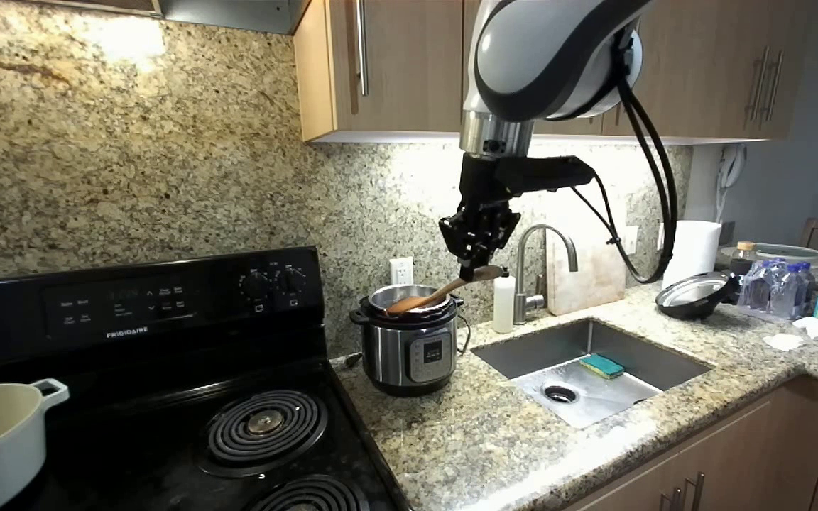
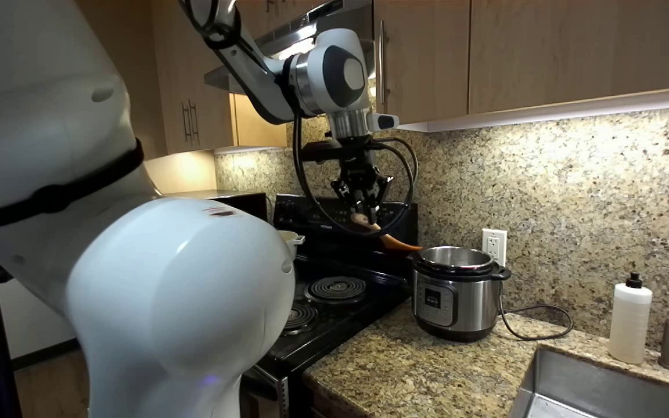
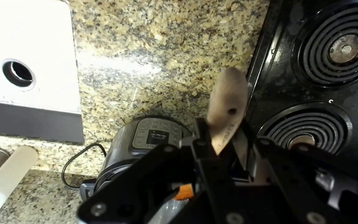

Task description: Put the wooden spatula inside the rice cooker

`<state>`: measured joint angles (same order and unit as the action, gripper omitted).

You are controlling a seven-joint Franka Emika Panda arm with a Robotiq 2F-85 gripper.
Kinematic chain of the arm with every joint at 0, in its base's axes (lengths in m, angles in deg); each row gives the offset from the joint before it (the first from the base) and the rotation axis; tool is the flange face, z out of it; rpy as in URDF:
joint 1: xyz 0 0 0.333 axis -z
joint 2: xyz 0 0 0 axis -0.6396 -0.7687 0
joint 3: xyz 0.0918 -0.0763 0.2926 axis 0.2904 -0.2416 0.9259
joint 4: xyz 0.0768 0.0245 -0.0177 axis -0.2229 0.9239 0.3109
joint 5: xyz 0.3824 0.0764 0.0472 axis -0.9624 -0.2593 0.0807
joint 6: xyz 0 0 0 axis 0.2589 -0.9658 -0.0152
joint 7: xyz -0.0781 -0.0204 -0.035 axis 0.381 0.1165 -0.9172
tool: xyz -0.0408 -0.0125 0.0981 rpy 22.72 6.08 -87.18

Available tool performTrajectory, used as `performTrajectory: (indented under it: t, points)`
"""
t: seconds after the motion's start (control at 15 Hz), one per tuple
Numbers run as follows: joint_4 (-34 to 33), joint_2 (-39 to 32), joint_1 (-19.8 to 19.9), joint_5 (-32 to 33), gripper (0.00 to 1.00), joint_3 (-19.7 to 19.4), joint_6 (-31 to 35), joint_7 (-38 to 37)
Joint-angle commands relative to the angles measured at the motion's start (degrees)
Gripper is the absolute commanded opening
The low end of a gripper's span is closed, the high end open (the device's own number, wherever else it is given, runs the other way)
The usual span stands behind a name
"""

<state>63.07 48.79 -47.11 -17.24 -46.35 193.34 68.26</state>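
1. The wooden spatula (image 1: 432, 296) slants in the air by the top of the rice cooker (image 1: 396, 348), handle end high, rounded head low. In an exterior view the head (image 2: 397, 243) shows left of the cooker, its tip meeting the rim's outline; whether it touches the rim or lies over the mouth, I cannot tell.
2. The gripper (image 1: 467, 270) points down, clamped on the spatula's handle; in the wrist view the handle's end (image 3: 228, 90) pokes out past the fingers (image 3: 202, 133).
3. The rice cooker stands upright, open at the top, on the granite counter (image 1: 466, 433), its panel (image 1: 432, 357) toward the near side.
4. Left of it is the black stove (image 1: 132, 419) with coil burners (image 1: 267, 429) and, farther left, a white pot (image 1: 8, 454).
5. Right of it are a white soap bottle (image 1: 504, 305) and, nearer, the sink (image 1: 544, 351), a green sponge (image 1: 602, 366) on its floor.
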Motion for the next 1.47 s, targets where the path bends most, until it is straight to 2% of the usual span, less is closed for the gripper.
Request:
performTrajectory:
  t: [0.0, 0.4, 0.73, 1.13, 1.4]
  points:
    - [0.35, -0.19, 2.78, 3.69, 0.11, 2.04, 3.44, -4.9]
    - [-1.15, -4.46, 7.75, 9.65, 0.1, 4.73, 9.08, -14.2]
    - [-4.14, -12.78, 10.51, 15.15, 0.1, 6.98, 12.51, -22.55]
    - [-11.02, -22.4, 8.38, 19.72, 0.1, 5.18, 11.53, -27.74]
    - [-13.73, -25.65, 6.25, 20.37, 0.1, 2.56, 12.02, -26.92]
